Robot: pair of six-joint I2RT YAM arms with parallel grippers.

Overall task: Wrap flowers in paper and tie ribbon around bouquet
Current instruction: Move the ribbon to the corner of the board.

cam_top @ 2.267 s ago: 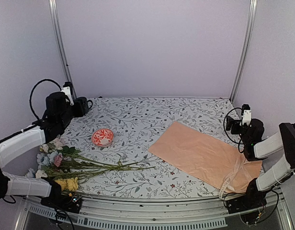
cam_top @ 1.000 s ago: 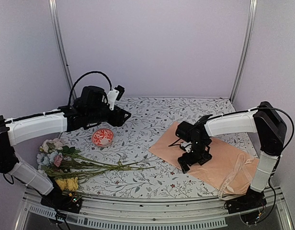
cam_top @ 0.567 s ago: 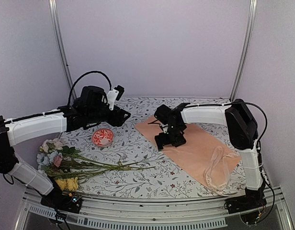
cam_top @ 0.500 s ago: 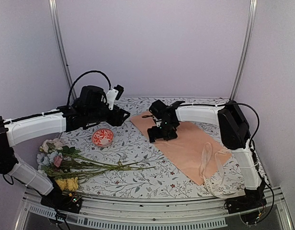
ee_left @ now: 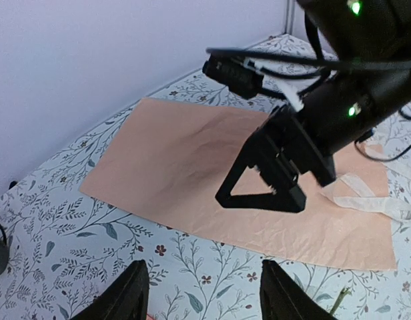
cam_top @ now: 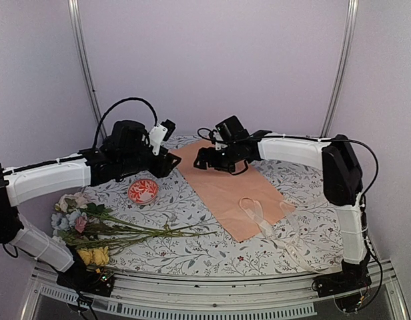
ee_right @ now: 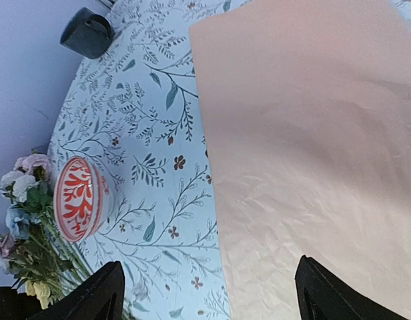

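Observation:
The peach-orange paper (cam_top: 222,190) lies flat on the middle of the table, running from the back toward the front. My right gripper (cam_top: 204,160) stands open low over its far left part, nothing between the fingers; whether it touches the sheet I cannot tell. The right wrist view shows the paper (ee_right: 312,133) and its left edge between that gripper's (ee_right: 212,300) fingers. The cream ribbon (cam_top: 262,217) lies looped on the paper's near end and trails right. My left gripper (cam_top: 169,164) hangs open and empty just left of the paper (ee_left: 185,160). The flowers (cam_top: 105,230) lie at the front left.
A red-and-white dish (cam_top: 143,191) sits between the flowers and the paper, under the left arm. A dark cup (ee_right: 89,33) stands at the back left. The right arm stretches across the back of the table. Purple walls close in the sides and back.
The right arm swept from the right side toward the left, and the paper slid with it to the table's middle, ribbon trailing. The left gripper moved in toward the middle and narrowed a little.

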